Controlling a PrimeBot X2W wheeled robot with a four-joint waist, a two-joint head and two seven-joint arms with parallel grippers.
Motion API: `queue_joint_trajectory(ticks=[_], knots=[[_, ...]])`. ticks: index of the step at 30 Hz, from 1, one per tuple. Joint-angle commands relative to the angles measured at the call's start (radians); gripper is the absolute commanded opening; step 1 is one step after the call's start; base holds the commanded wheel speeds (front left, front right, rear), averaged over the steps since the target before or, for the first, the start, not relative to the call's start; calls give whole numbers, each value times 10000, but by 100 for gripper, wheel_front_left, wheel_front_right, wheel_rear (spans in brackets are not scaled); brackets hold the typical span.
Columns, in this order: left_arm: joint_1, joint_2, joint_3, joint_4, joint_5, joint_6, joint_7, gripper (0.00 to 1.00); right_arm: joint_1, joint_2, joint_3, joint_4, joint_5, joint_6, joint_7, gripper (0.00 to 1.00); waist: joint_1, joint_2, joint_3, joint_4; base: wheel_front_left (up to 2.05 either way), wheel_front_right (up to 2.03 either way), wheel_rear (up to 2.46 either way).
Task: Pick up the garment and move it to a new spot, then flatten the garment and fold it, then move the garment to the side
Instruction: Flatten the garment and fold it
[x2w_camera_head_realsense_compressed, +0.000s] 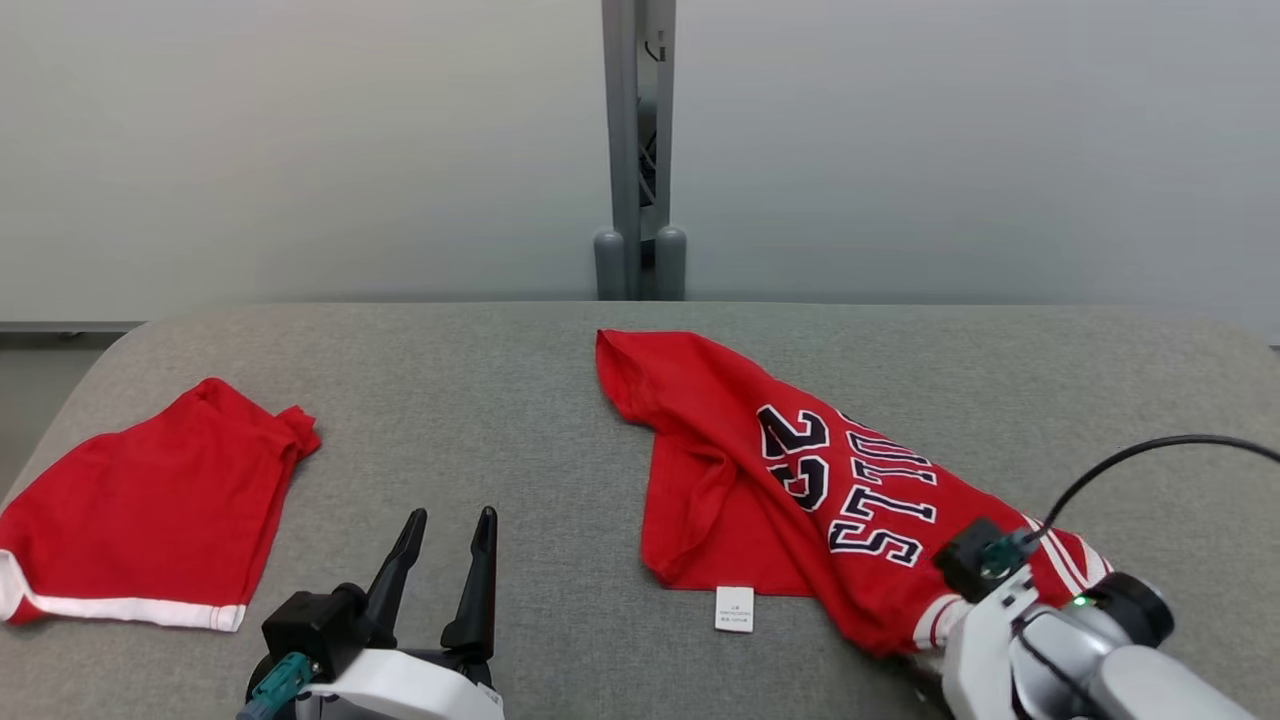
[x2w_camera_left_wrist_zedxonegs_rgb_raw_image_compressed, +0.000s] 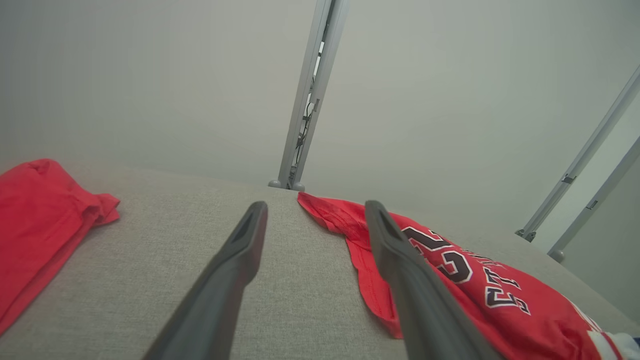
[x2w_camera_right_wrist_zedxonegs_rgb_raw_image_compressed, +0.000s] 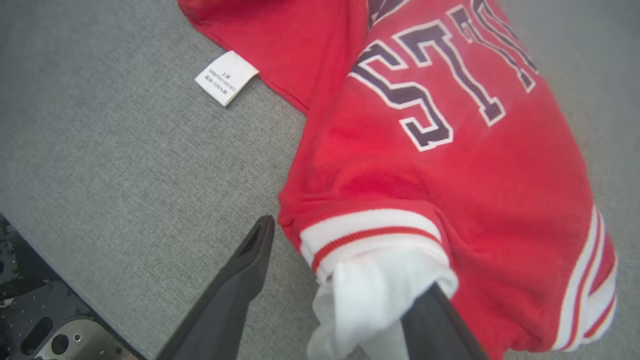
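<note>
Head view: the red jersey (x2w_camera_head_realsense_compressed: 800, 480) lies rumpled on the grey table (x2w_camera_head_realsense_compressed: 520, 400) at about 4 o'clock, with red shorts (x2w_camera_head_realsense_compressed: 150, 500) flat at 8. The left gripper (x2w_camera_head_realsense_compressed: 452, 514) sits at 7, fingers spread and pointing to 12, nothing in them. The right arm (x2w_camera_head_realsense_compressed: 1050, 650) comes in at 5, tip buried at the jersey's striped end.

Left wrist view: spread fingers over bare table, jersey off at 4.

Right wrist view: the right gripper (x2w_camera_right_wrist_zedxonegs_rgb_raw_image_compressed: 345, 260) is wide apart, not pinching. The white cuff (x2w_camera_right_wrist_zedxonegs_rgb_raw_image_compressed: 370, 235) drapes over the finger at 5, the other stands just beside the cloth. Tag (x2w_camera_right_wrist_zedxonegs_rgb_raw_image_compressed: 226, 77) at 11.
</note>
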Motion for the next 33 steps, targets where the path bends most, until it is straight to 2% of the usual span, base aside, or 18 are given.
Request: queue_joint_trajectory(ticks=[1,8,13,15,19,26,29,33], knots=[[12,45,56,-35,-16,46,-33,100,102,-121,-231,-107,65,-6,-16,100,0,-1,-22,-135,0,0,0],[57,44,144,-120,-17,63,-33,100,518,-501,-1672,-976,-41,-5,276,100,0,-1,-63,-563,0,0,0],[40,45,178,-149,16,53,-33,100,801,-539,-2497,-1343,-125,-5,371,100,0,-1,-53,-727,0,0,0],[18,44,167,-168,39,41,-33,100,896,-427,-3032,-1487,-293,-6,52,100,0,-1,-34,-777,0,0,0],[-15,44,146,-185,80,11,-35,100,1271,190,-4243,-1441,-815,-6,-1077,100,0,-1,43,-860,0,0,0],[-88,47,123,-119,181,-46,-33,100,2163,2292,-6663,-713,-1615,-5,-3842,100,0,-1,173,-995,0,0,0],[-111,42,114,-80,211,-73,-33,100,2553,2998,-6998,-329,-1809,-3,-4843,100,0,-1,221,-1050,0,0,0],[-127,42,129,-19,291,-100,-35,100,2683,3357,-6953,108,-1914,-3,-5954,100,0,-1,287,-1130,0,0,0]])
